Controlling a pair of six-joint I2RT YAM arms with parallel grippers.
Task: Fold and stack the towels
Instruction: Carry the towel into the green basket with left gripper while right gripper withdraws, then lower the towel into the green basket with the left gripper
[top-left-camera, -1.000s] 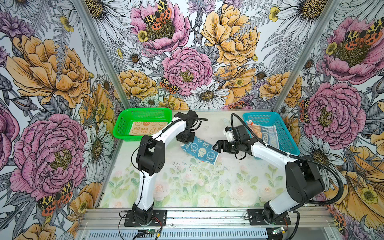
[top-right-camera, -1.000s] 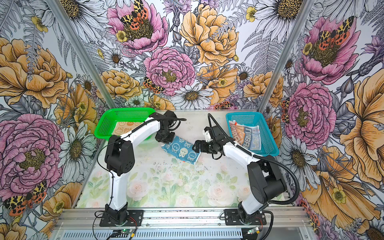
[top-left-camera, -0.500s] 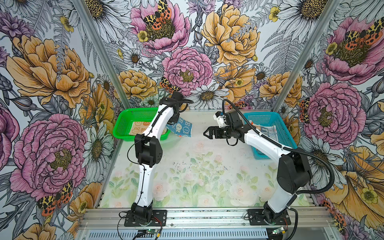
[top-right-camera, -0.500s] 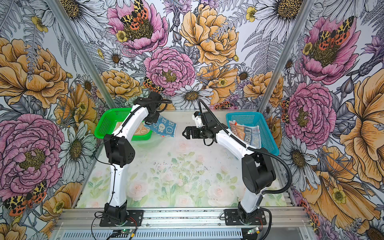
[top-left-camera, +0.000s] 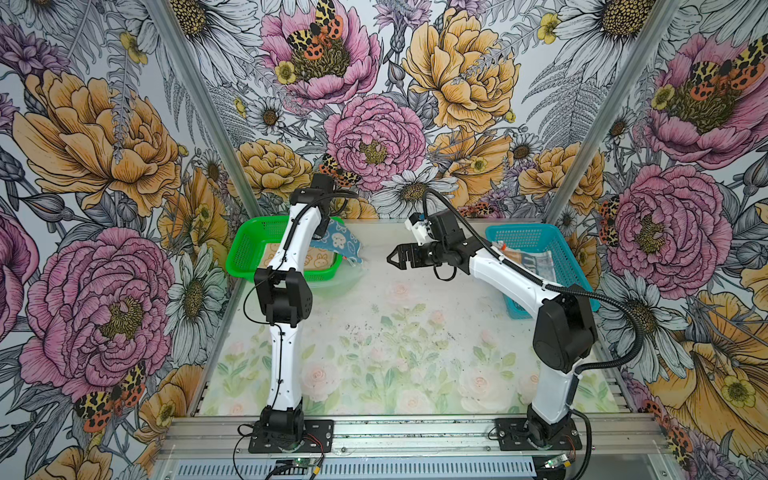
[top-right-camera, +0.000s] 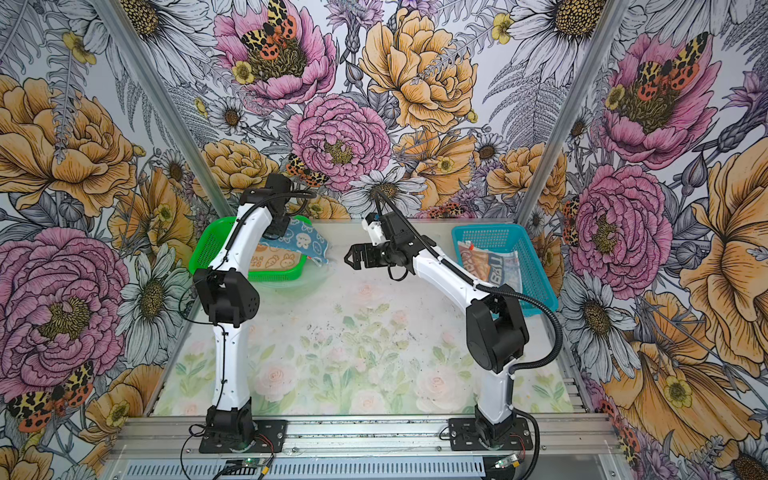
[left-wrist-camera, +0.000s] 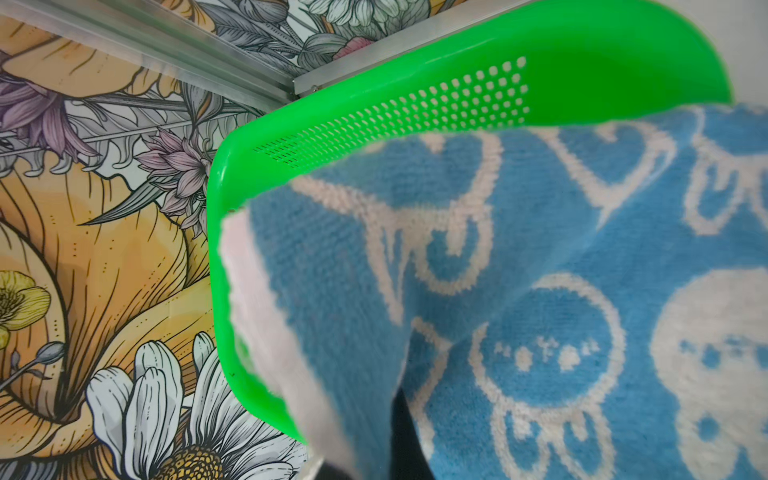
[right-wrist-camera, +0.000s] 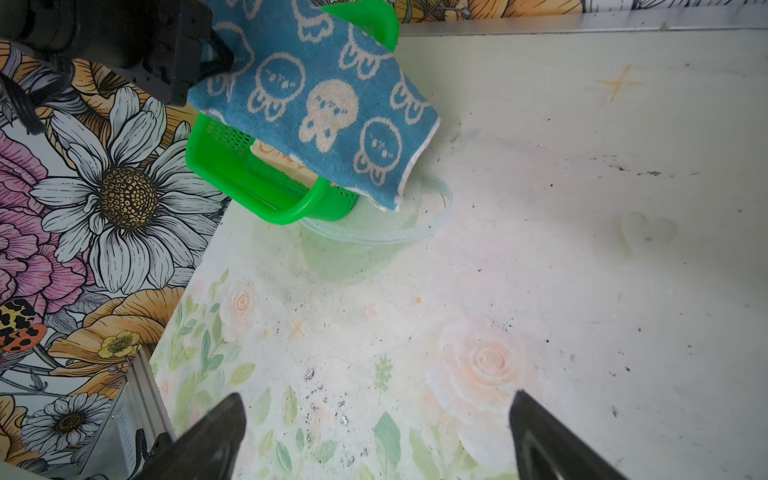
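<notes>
I've left gripper (right-wrist-camera: 220, 58) clamped on teal towel (top-left-camera: 343, 245), dangling over green basket (top-left-camera: 245, 249) right rim; orange towel (top-left-camera: 309, 261) lies lower-left of it. Right gripper (top-left-camera: 390, 258) agape, empty, farther right.

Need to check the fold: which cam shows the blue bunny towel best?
Right wrist view: the blue bunny towel shows nearly whole, hanging from the left gripper over the green basket. Left wrist: the towel is a blurry close-up. In both top views it is small, partly behind the left arm.

Orange towel (top-right-camera: 277, 260) partly out of sight beneath teal towel (top-right-camera: 306, 241)
</notes>
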